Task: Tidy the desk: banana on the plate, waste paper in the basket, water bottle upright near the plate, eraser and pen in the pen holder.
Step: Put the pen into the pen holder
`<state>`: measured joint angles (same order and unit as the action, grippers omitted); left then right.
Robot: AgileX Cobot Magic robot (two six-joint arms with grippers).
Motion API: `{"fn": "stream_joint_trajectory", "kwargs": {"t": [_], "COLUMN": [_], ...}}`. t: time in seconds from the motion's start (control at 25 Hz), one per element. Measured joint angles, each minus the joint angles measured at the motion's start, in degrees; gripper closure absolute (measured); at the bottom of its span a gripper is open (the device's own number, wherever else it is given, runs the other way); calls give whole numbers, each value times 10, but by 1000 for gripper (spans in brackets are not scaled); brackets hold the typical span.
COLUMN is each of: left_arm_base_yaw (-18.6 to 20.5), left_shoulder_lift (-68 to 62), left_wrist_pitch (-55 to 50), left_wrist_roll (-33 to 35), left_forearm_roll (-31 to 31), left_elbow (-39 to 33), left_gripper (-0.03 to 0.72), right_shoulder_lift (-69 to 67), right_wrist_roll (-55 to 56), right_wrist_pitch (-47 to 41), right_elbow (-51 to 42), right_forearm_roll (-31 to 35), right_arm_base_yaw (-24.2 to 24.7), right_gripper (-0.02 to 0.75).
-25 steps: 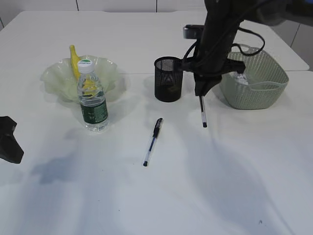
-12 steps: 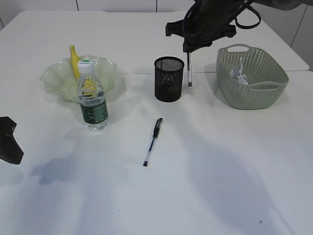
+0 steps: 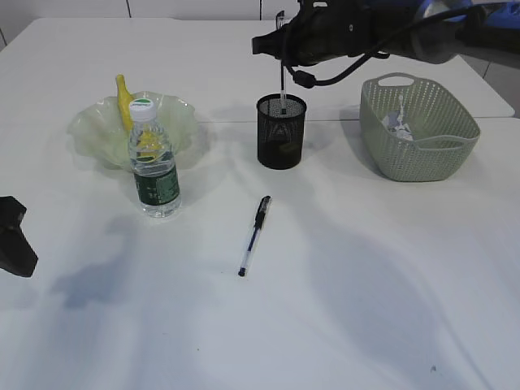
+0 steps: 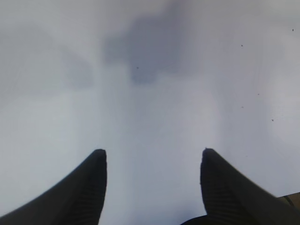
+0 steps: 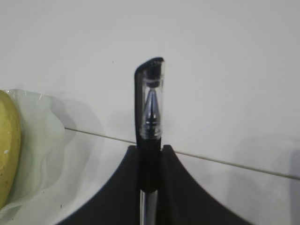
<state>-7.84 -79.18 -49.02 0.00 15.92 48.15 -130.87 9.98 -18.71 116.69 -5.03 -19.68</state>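
Note:
My right gripper point(image 3: 282, 50) is shut on a pen point(image 3: 283, 91) that hangs upright, its lower end at the mouth of the black mesh pen holder point(image 3: 280, 138). The right wrist view shows that capped pen point(image 5: 150, 101) pinched between the right gripper's point(image 5: 150, 146) fingers. A second pen point(image 3: 254, 234) lies on the table. The banana point(image 3: 123, 96) rests in the wavy green plate point(image 3: 89, 123), and the water bottle point(image 3: 153, 166) stands upright before it. White waste paper point(image 3: 398, 123) is in the basket point(image 3: 422, 150). My left gripper point(image 4: 152, 152) is open over bare table at the left edge point(image 3: 12, 240). The eraser is out of view.
The white table has a seam running behind the plate and the holder. The right arm point(image 3: 382, 28) reaches across the back, above the basket. In the right wrist view the banana point(image 5: 7, 145) and the plate rim point(image 5: 40, 140) show at the left.
The right arm has lifted the pen from low between the holder and the basket, and carried it up and left to over the holder's mouth. The left gripper has not moved.

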Motion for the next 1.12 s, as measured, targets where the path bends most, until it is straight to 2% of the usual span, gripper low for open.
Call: {"fn": "stream_joint_trajectory", "kwargs": {"t": [0.36, 1.12], "left_arm_base_yaw": [0, 0], "left_shoulder_lift": [0, 0], "left_wrist_pitch": [0, 15], "left_wrist_roll": [0, 0], "left_forearm_roll": [0, 0], "left_elbow": [1, 1], "left_gripper": [245, 245], "right_shoulder_lift": [-40, -59], "right_wrist_roll": [-6, -6], "right_wrist_pitch": [106, 110], "right_elbow": [0, 0], "right_forearm_roll": [-19, -20], "right_arm_base_yaw": [6, 22], "right_gripper": [685, 682]}}
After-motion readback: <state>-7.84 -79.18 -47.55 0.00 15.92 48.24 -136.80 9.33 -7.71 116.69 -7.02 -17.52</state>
